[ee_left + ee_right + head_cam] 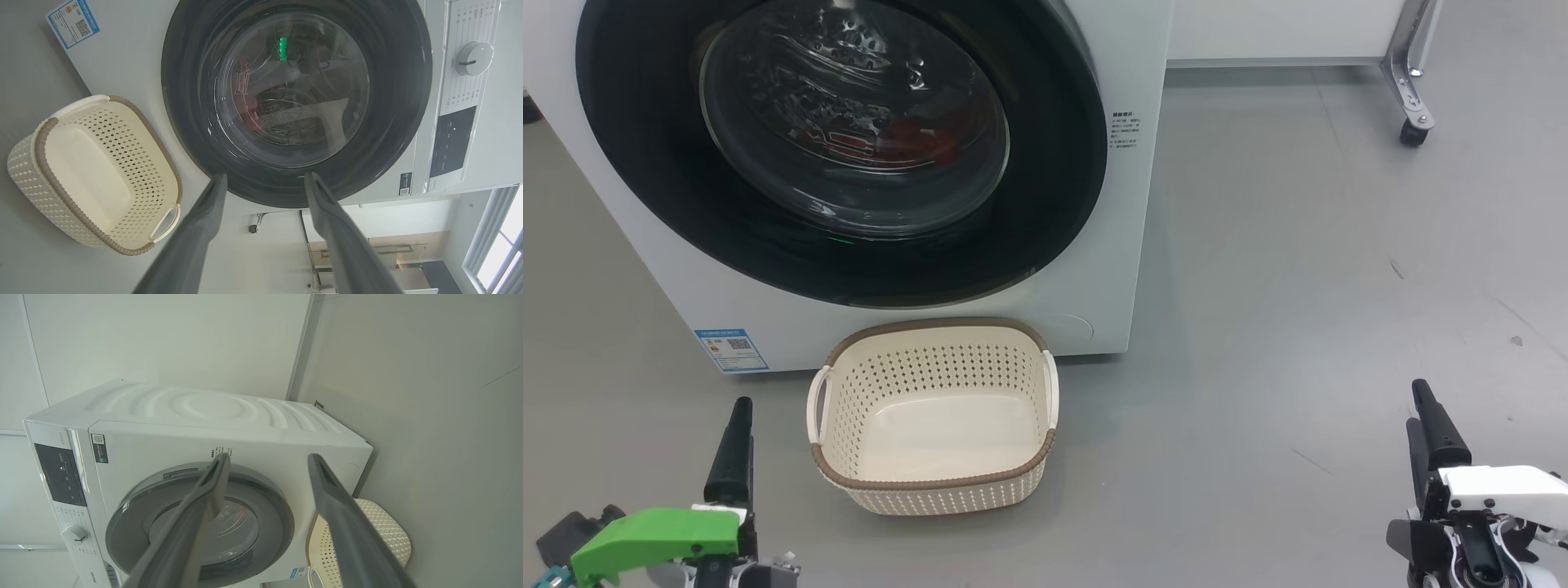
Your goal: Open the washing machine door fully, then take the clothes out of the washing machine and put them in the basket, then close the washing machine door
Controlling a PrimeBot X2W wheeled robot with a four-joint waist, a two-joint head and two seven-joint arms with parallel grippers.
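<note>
Grippers nearest you: left gripper (265, 175), right gripper (268, 456), both spread wide, empty, well apart either side of basket.
Washing machine (1127, 204): dead ahead.
Washing machine door (1045, 163): shut; opening step not begun. Your next move likely needs rim edge; handle not discernible.
Floor (1298, 286): open on right.
Basket (931, 325): empty, just below door; mind swing.
Clothes (931, 143): red, inside drum.
</note>
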